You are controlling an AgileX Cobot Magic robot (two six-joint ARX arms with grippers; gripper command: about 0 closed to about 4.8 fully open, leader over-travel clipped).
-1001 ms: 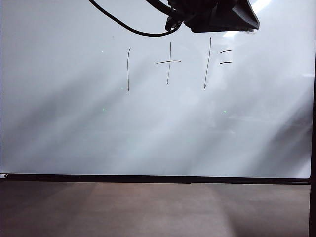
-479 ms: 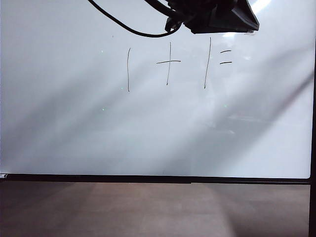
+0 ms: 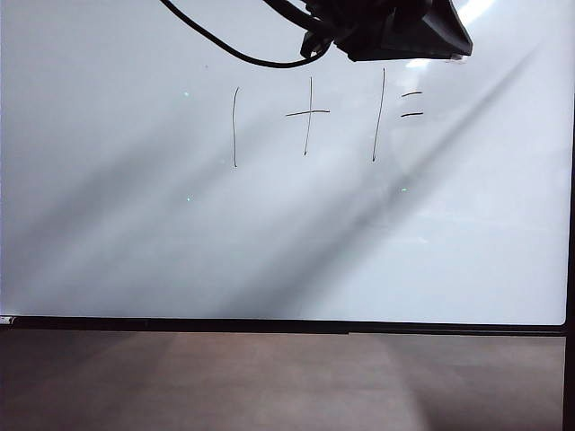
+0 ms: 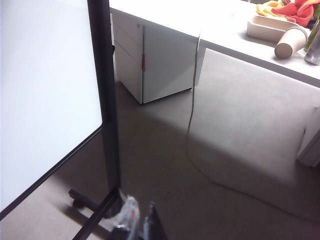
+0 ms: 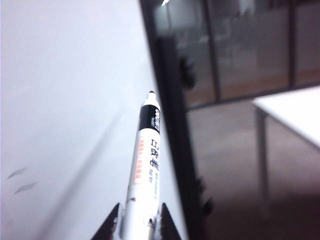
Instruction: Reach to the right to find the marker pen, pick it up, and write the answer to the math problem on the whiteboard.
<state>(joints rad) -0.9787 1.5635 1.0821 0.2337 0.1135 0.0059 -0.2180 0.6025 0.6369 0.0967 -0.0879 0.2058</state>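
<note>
Glossy white, the whiteboard (image 3: 135,251) carries the math problem (image 3: 323,121) toward twelve o'clock in the exterior view, with bare board after the equals dashes. In the right wrist view the right pincer (image 5: 136,226) grips the marker pen (image 5: 145,165), dark tip out near the board's black frame. Only the left pincer (image 4: 137,220) tips show, beside the board's stand; whether they are parted I cannot tell.

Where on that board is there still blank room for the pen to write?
Bare patch: right of the equals dashes up to the whiteboard frame, plus everything below the math problem. Crowded along the top under the black device. The right claw holds the marker pen.
</note>
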